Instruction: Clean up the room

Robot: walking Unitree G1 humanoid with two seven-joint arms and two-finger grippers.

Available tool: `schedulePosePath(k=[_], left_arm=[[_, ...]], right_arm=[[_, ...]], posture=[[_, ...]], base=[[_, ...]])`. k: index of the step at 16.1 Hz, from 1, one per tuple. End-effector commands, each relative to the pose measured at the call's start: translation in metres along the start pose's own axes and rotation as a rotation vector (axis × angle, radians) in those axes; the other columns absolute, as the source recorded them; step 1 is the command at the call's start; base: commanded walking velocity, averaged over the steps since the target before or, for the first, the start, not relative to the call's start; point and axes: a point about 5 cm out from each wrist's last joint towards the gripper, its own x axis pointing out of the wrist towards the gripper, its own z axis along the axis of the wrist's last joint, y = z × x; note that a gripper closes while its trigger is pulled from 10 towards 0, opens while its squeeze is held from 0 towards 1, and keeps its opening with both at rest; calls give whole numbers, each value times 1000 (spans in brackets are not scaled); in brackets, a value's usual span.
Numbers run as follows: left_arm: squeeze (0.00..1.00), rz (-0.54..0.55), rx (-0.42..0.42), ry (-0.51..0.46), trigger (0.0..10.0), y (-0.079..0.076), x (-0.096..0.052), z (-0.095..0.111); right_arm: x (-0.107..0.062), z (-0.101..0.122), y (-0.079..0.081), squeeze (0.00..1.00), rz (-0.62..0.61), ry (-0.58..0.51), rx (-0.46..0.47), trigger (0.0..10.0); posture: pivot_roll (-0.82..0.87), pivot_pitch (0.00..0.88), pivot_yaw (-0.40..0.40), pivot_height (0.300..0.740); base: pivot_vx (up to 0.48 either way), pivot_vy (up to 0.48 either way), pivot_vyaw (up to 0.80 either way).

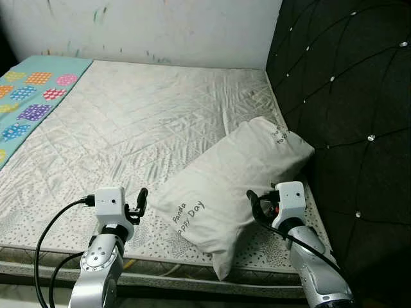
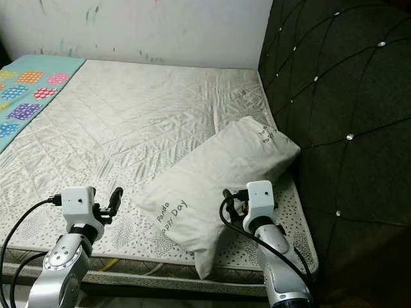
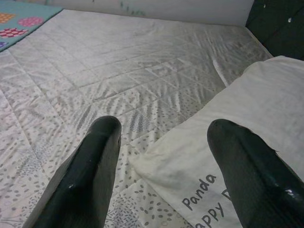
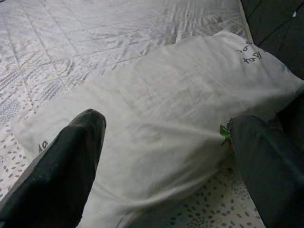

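Left eye view, white pillow [image 1: 234, 186] lying at 3 o'clock on the bed [image 1: 141, 122] against the black headboard [image 1: 353, 115], left gripper [image 3: 164, 161] spread at its 9 o'clock corner, right gripper [image 4: 166, 156] spread, straddling its near edge

The pillow [image 1: 234, 186] reads "Panda" and "Happy Day".

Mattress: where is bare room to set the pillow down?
The mattress is bare between the patterned blanket and the headboard, up to the wall. It is crowded at the near edge, where the pillow lies askew.
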Motion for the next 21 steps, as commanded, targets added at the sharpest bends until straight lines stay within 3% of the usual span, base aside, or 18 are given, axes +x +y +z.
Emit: schedulePosePath(k=[1,11,21], left_arm=[[0,-5,8,6,10000,-1,0,-2],[0,-9,7,8,10000,-3,-1,-2],[0,-12,14,19,10000,-4,-3,-4]], right_arm=[[-2,-2,-5,0,-17,0,4,10000],[-3,-2,-3,0,4,-9,-16,10000],[-7,-5,-1,0,26,-1,-23,10000]], posture=[[-117,0,-16,740],[-117,0,-19,736],[-119,0,-21,626]], base=[[0,0,0],[0,0,0],[0,0,0]])
